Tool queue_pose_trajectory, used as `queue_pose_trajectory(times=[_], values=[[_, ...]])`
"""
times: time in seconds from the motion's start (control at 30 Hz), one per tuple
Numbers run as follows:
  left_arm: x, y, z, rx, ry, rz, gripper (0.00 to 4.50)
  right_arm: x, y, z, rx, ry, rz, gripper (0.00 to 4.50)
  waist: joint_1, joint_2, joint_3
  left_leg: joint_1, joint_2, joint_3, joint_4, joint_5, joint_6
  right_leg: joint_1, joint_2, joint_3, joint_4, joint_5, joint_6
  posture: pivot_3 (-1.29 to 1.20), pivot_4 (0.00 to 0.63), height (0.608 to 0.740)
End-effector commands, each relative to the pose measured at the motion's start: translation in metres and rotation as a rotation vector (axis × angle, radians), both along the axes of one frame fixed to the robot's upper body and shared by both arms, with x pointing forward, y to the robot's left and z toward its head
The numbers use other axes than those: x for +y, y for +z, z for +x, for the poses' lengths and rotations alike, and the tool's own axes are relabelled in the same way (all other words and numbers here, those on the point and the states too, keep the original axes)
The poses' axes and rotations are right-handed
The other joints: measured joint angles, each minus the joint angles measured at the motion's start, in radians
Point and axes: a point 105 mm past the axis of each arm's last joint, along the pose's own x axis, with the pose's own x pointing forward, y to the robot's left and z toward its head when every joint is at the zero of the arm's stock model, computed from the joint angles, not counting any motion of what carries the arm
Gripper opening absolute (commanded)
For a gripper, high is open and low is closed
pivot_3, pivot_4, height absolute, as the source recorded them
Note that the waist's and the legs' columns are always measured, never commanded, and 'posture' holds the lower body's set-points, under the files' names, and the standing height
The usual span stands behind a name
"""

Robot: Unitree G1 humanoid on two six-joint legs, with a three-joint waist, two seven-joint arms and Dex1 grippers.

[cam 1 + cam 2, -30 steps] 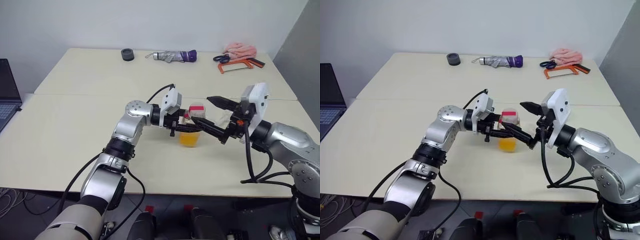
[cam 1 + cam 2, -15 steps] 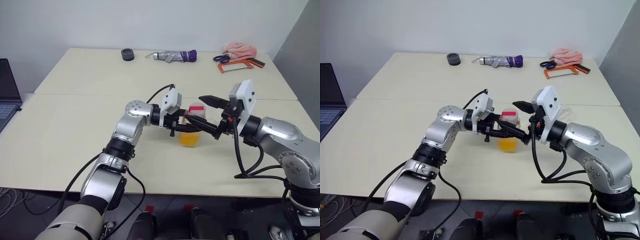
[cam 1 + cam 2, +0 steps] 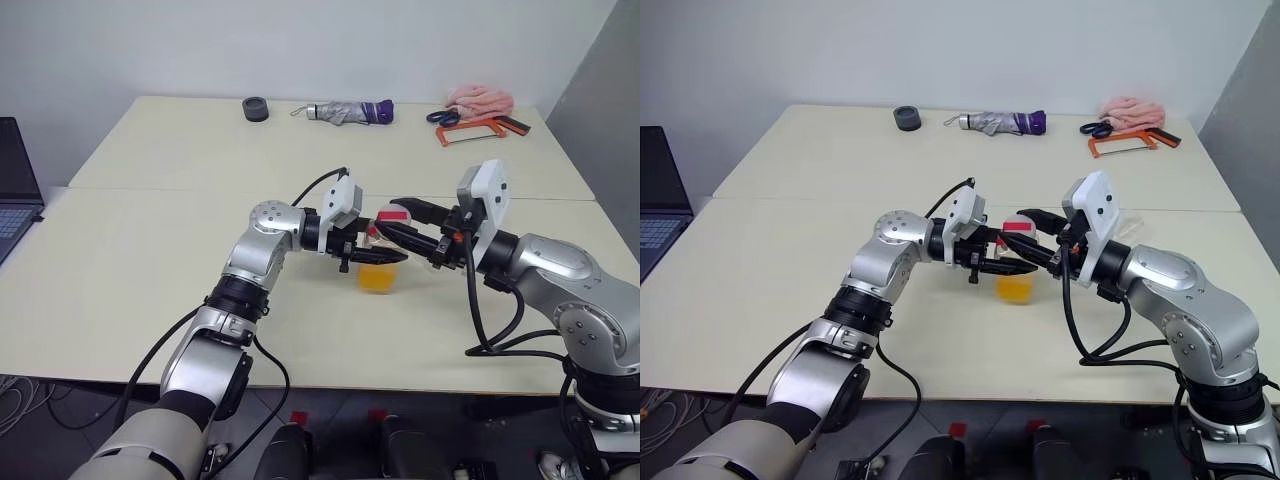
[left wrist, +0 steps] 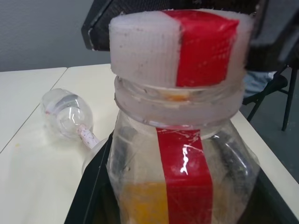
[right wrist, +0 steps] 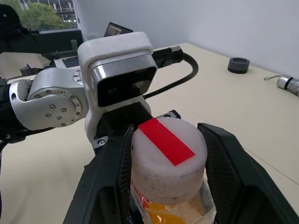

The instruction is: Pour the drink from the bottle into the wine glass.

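Above the middle of a cream table (image 3: 150,260), the left gripper (image 3: 375,256) clamps the bottle (image 4: 182,168) upright while the right gripper (image 3: 405,222) straddles its white cap (image 5: 168,154), fingers narrowing but perhaps not gripping: uncapping step, next a twist off, wine glass (image 4: 70,114) lying beyond

The bottle (image 3: 381,250) stands upright near the middle of the near table (image 3: 120,300), with the drink (image 3: 378,277) in its lower part. The left gripper (image 3: 385,255) reaches it from the left, the right gripper (image 3: 392,217) from the right, at the cap (image 5: 168,151). The wine glass (image 4: 70,114) appears to lie on its side just beyond the bottle. Along the far edge sit a roll of tape (image 3: 255,108), an umbrella (image 3: 345,112), scissors (image 3: 442,117), a saw (image 3: 478,128) and a cloth (image 3: 480,99). A laptop (image 3: 15,185) sits at far left.
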Motion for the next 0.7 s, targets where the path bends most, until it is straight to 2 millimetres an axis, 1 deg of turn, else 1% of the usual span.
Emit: queue_pose_trajectory(times=[0.03,0.13,0.27,0.37,0.43,0.47,0.53,0.57,0.67,0.7], values=[[-0.003,0.012,-0.004,-0.045,-0.02,-0.028,1.76,0.003,0.016,-0.005,-0.135,-0.006,-0.029,1.83,0.0,0.0,0.0,0.0,0.0,0.0,0.0,0.0,0.0,0.0,0.0,0.0,0.0,0.0,0.0,0.0,0.15,0.74],[-0.003,0.012,-0.005,-0.041,-0.019,-0.03,1.74,0.002,0.018,-0.008,-0.191,-0.015,-0.038,1.83,0.0,0.0,0.0,0.0,0.0,0.0,0.0,0.0,0.0,0.0,0.0,0.0,0.0,0.0,0.0,0.0,0.15,0.74],[-0.002,0.011,-0.005,-0.036,-0.017,-0.034,1.74,0.001,0.026,-0.015,-0.225,-0.016,0.033,1.76,0.0,0.0,0.0,0.0,0.0,0.0,0.0,0.0,0.0,0.0,0.0,0.0,0.0,0.0,0.0,0.0,0.15,0.74],[-0.002,0.011,-0.005,-0.032,-0.015,-0.037,1.74,-0.003,0.029,-0.017,-0.232,-0.032,0.068,1.75,0.0,0.0,0.0,0.0,0.0,0.0,0.0,0.0,0.0,0.0,0.0,0.0,0.0,0.0,0.0,0.0,0.15,0.74],[-0.002,0.01,-0.005,-0.03,-0.015,-0.038,1.74,-0.011,0.032,-0.019,-0.213,-0.056,0.127,1.74,0.001,0.0,0.0,0.0,0.0,0.0,0.0,0.0,0.0,0.0,0.0,0.0,0.0,0.0,0.0,0.0,0.15,0.74],[-0.002,0.01,-0.005,-0.03,-0.011,-0.04,1.74,-0.02,0.034,-0.018,-0.203,-0.094,0.147,1.74,0.001,0.0,0.0,0.0,0.0,-0.001,0.0,0.0,0.0,0.0,0.0,0.0,0.0,0.0,0.0,0.0,0.15,0.74],[-0.001,0.01,-0.004,-0.028,0.001,-0.046,1.74,-0.042,0.028,-0.016,-0.185,-0.19,0.125,1.74,0.003,0.0,0.0,0.0,0.0,-0.001,0.0,0.0,0.0,0.0,0.0,0.0,0.0,0.0,0.0,0.0,0.15,0.74],[0.001,0.009,-0.003,-0.027,0.007,-0.047,1.74,-0.054,0.021,-0.016,-0.164,-0.236,0.099,1.74,0.003,0.0,0.0,0.0,0.0,-0.001,0.0,0.0,0.0,0.0,-0.001,0.0,0.0,0.0,0.0,0.0,0.15,0.74],[0.004,0.009,-0.002,-0.023,0.022,-0.051,1.74,-0.079,0.005,-0.019,-0.109,-0.343,0.076,1.74,0.005,0.0,0.0,0.0,0.0,0.001,0.0,0.0,0.0,0.001,-0.001,0.0,0.0,0.0,0.0,0.0,0.15,0.74],[0.005,0.009,-0.001,-0.021,0.029,-0.052,1.74,-0.091,-0.005,-0.018,-0.091,-0.402,0.048,1.74,0.005,0.0,0.0,0.0,0.0,0.001,0.0,0.0,0.0,0.001,-0.001,0.0,0.0,0.0,0.0,0.0,0.15,0.74]])
